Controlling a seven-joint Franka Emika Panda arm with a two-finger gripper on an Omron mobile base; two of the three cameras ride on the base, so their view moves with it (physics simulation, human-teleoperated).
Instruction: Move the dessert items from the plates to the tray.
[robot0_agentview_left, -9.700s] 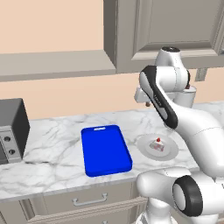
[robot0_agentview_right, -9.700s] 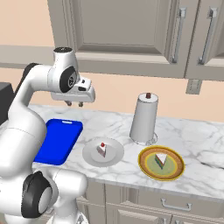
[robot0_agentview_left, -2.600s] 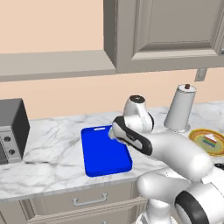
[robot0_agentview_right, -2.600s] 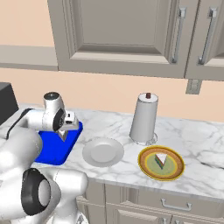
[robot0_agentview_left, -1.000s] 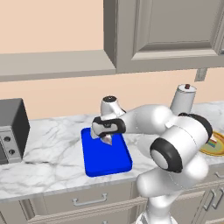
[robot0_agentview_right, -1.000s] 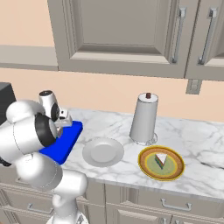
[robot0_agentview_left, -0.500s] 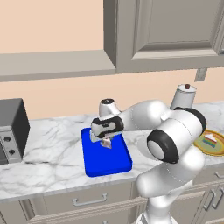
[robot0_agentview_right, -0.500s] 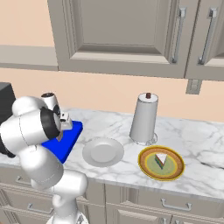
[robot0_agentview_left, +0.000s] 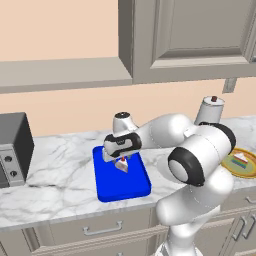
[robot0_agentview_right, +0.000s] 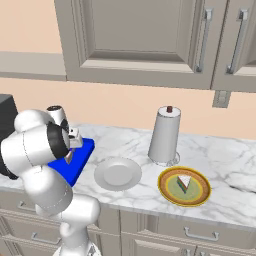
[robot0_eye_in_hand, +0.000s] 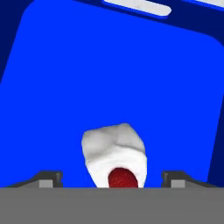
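- One white-pink cherry-topped cake wedge (robot0_eye_in_hand: 114, 153) sits on the flat bright blue tray (robot0_agentview_left: 112, 185); two-finger gripper (robot0_eye_in_hand: 112, 177) jaws spread, clear of it.
- Layered wedge (robot0_agentview_right: 185, 181) on yellow-orange plate (robot0_agentview_right: 170, 192): likely light, soft, crushable; pinch flat sides low, gently.

Grey cabinets (robot0_agentview_right: 145, 37) hang above a white marble counter (robot0_agentview_right: 235, 170).

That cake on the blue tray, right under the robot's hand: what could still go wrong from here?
The tool stands open with its fingers on either side of the cherry cake, which sits on the tray. Lifting off at a slant might clip and topple it. The layered cake waits on the yellow plate close to the tall grey canister; a wide reach there might bump the canister.
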